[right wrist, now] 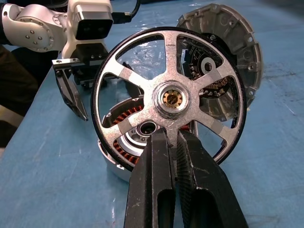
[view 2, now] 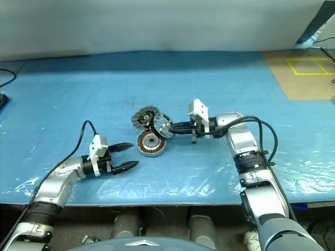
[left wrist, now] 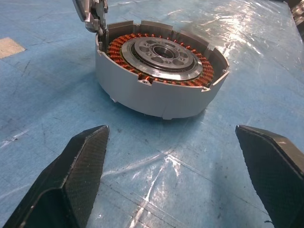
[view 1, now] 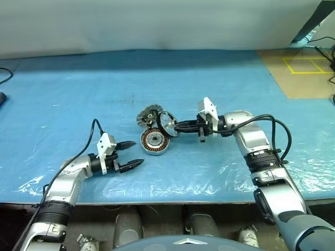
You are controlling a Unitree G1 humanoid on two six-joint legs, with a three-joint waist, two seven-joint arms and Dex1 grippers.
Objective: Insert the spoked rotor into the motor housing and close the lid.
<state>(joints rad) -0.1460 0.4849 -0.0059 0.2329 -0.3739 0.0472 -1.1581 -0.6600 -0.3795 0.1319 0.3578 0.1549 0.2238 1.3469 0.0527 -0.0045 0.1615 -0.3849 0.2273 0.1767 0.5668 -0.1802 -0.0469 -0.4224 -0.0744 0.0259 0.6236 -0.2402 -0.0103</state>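
Gripping the spoked rotor [right wrist: 169,99] upright, the right claw [view 1: 177,127] should lay it flat, hub centred over the motor housing [view 1: 155,141]; left claw [view 1: 132,155] waits released.

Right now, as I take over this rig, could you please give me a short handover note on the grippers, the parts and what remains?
Right gripper: fingers shut on the spoked rotor, held on edge in the air, just above and beside the motor housing.
Left gripper: fingers open, empty, hovering over the blue table cover beside the housing, not touching it.
Housing: sits on the cover, windings and hub exposed, nothing inside.
Lid: hinged open, standing up at the housing's far edge.
Done: rotor picked up and brought to the housing.
Left: lay the rotor flat, seat it in the housing, release, fold the lid shut.
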